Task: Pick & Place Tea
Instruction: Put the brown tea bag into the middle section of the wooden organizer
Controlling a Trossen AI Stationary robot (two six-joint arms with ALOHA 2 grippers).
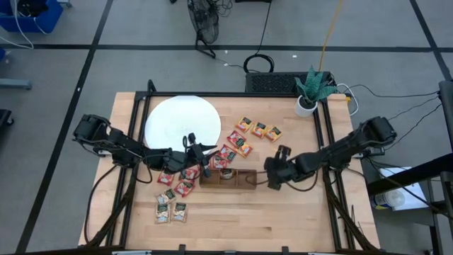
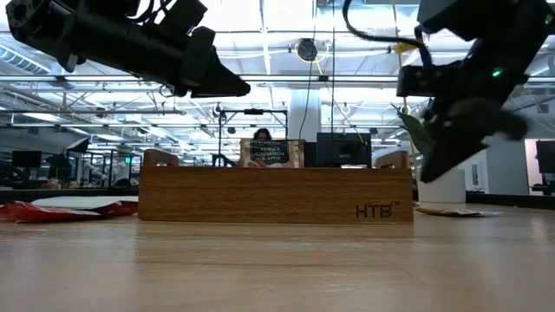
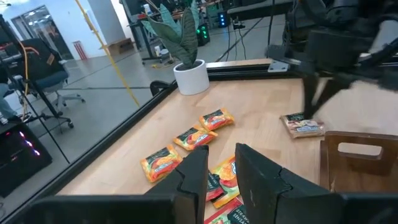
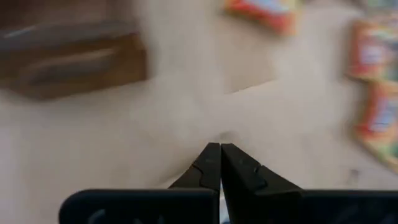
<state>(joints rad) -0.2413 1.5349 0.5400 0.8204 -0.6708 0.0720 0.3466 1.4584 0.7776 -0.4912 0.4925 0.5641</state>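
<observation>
Tea sachets lie flat on the table: orange-yellow ones, red ones beside the wooden tray, more red ones and pale green-white ones nearer. One sachet stands upright in the tray. My left gripper hovers open over the red sachets by the tray's left end, touching nothing. My right gripper is shut and empty above the table at the tray's right end, over a pale sachet.
A white disc lies at the far left of the table. A potted plant stands at the far right corner. Black rails run along the table's sides. Bare wood spreads across the near part.
</observation>
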